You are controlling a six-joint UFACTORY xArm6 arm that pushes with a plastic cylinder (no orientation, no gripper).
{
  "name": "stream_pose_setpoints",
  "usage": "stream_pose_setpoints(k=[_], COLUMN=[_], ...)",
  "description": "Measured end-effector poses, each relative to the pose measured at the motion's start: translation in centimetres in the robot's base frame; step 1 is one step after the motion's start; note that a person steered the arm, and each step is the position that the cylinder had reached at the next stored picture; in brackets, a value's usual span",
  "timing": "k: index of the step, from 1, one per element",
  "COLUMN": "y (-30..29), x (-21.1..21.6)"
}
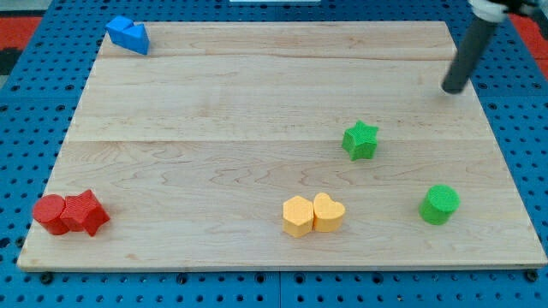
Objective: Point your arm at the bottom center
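My tip point(452, 88) is the lower end of a dark rod coming down from the view's top right, moving near the board's right edge. It touches no block. The green star point(360, 140) lies below and to its left. The green cylinder point(439, 204) stands near the bottom right. A yellow hexagon point(297, 216) and a yellow heart point(329, 212) touch each other at the bottom centre. A red cylinder point(50, 213) and a red star point(86, 212) touch at the bottom left. A blue cube and a blue triangle touch at the top left.
The blocks lie on a pale wooden board point(214, 111), which rests on a blue perforated base point(26, 120) that shows all around its edges.
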State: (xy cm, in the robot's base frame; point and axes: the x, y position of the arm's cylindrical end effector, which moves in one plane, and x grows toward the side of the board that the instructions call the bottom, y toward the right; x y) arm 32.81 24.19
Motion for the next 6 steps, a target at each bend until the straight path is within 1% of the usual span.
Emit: stream_pose_setpoints(k=[1,2,3,4,5,6], y=[-9.6,-21.1,-28.5,-29.5,-30.8,-31.3], x=[-3.4,-3.0,-1.5,-1.5,0.4,5.4])
